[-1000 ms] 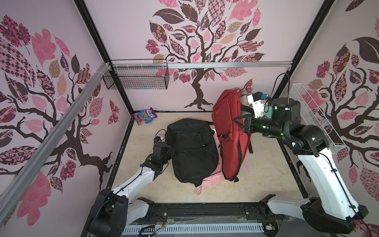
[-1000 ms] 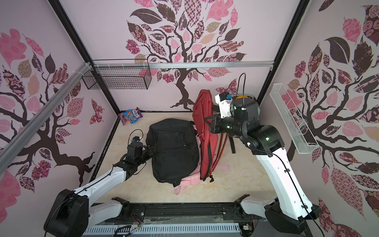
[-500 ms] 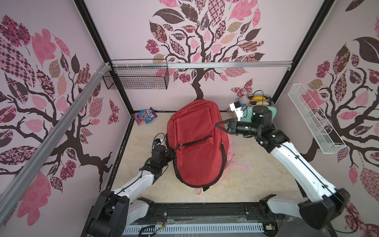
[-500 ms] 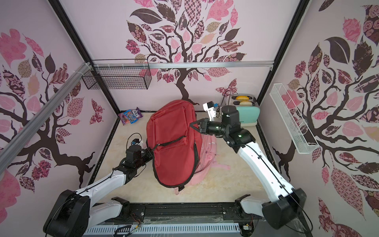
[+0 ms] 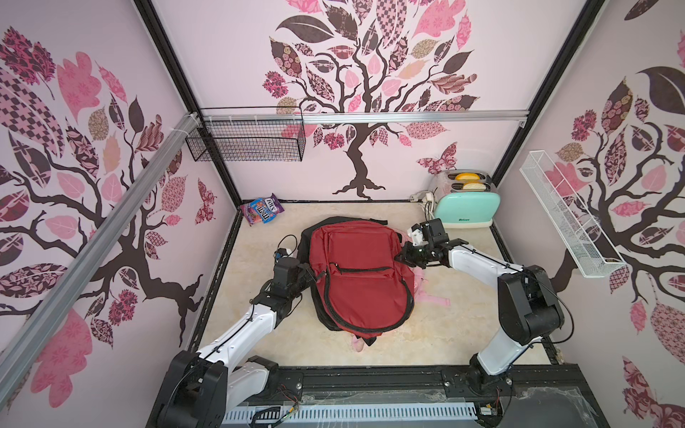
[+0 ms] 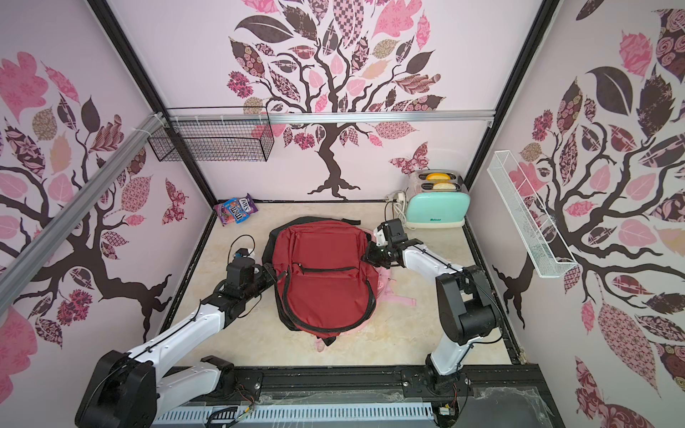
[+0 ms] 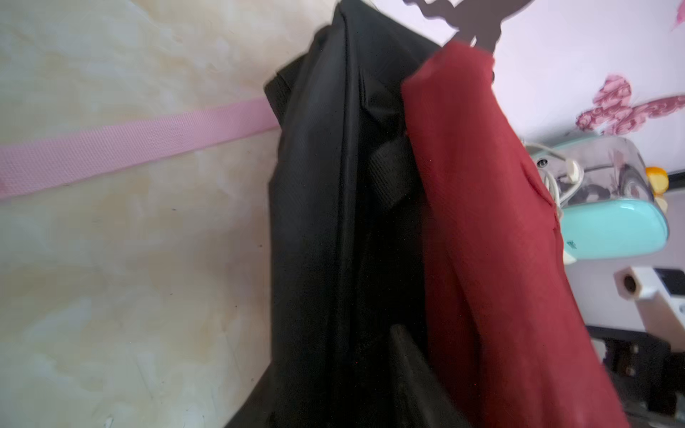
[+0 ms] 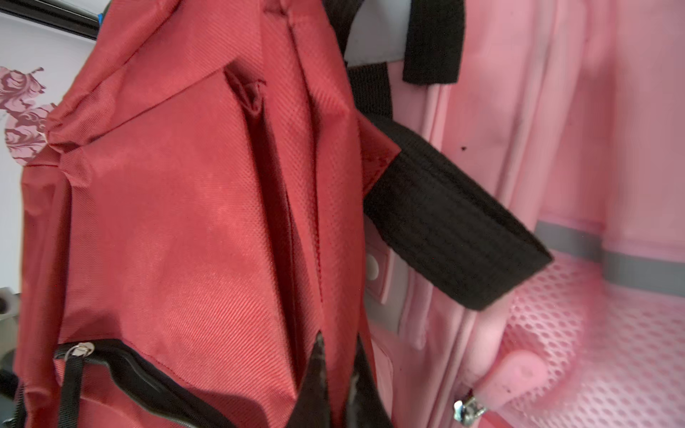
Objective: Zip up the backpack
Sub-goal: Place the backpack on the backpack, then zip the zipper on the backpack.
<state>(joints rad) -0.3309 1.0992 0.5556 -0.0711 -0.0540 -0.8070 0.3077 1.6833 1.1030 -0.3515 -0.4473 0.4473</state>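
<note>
In a top view, a red backpack [image 6: 326, 292] lies flat at the centre of the frame on the beige tabletop [image 6: 426, 333]. It rests over a black backpack [image 6: 269, 245], which shows at its upper left, and a pink backpack [image 6: 386, 283], which shows at its right. The left gripper [image 6: 277, 275] sits at the red bag's left edge; its jaws are partly open. The right gripper [image 6: 367, 256] has its jaws closed on the bag's right edge. At upper right stands a mint toaster [image 6: 437, 207]; at upper left lies an M&M's bag [image 6: 237, 210].
</note>
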